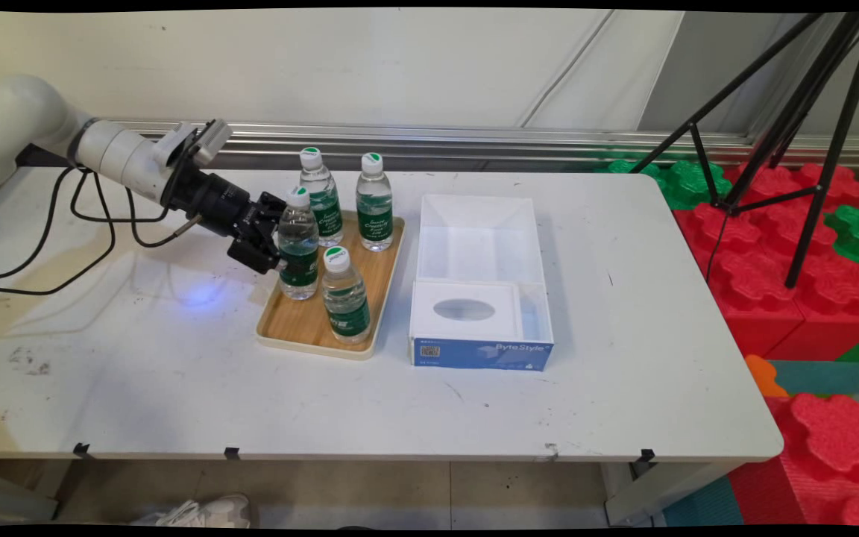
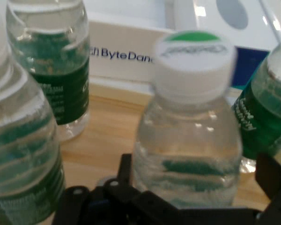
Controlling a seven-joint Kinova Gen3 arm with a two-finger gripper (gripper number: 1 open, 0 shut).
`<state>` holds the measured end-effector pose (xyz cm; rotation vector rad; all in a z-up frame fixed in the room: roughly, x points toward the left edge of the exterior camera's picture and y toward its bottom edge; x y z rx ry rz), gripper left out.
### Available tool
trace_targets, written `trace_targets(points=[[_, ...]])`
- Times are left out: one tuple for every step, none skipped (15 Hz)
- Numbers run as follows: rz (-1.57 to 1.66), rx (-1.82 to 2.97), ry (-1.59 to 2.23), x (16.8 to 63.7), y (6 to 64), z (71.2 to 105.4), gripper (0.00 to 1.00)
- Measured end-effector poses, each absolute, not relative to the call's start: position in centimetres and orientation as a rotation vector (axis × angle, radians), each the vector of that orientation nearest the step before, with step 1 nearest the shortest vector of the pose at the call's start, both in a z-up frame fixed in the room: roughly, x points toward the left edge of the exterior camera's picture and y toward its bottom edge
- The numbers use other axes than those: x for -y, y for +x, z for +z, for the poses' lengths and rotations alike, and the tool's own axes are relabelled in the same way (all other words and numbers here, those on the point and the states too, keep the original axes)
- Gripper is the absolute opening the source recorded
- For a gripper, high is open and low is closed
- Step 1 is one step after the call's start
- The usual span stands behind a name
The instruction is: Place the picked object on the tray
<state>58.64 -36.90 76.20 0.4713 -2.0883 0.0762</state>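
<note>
Several clear water bottles with green labels and white caps stand on a wooden tray (image 1: pixel 301 330) left of the table's middle. My gripper (image 1: pixel 274 240) reaches in slanting down from the left, open, with its fingers on either side of the tray's left bottle (image 1: pixel 298 250). In the hand view that bottle (image 2: pixel 187 140) stands upright between the fingers (image 2: pixel 271 176), with a small gap on the right side. Other bottles stand close by at the left (image 2: pixel 18 154), upper left (image 2: pixel 56 61) and right (image 2: pixel 267 112). On the tray's near end stands one more bottle (image 1: pixel 345 296).
A white open box (image 1: pixel 474 224) with a blue front and an oval-holed insert stands just right of the tray. Black cables (image 1: pixel 86 224) hang from the arm over the table's left part. A black tripod (image 1: pixel 795 149) and red and green foam blocks (image 1: pixel 787 246) stand beyond the right edge.
</note>
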Motion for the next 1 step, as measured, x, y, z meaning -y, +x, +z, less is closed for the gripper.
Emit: trace_targets(points=[[0.077,2.089,0.471,36.84,58.74,76.09,1.0]])
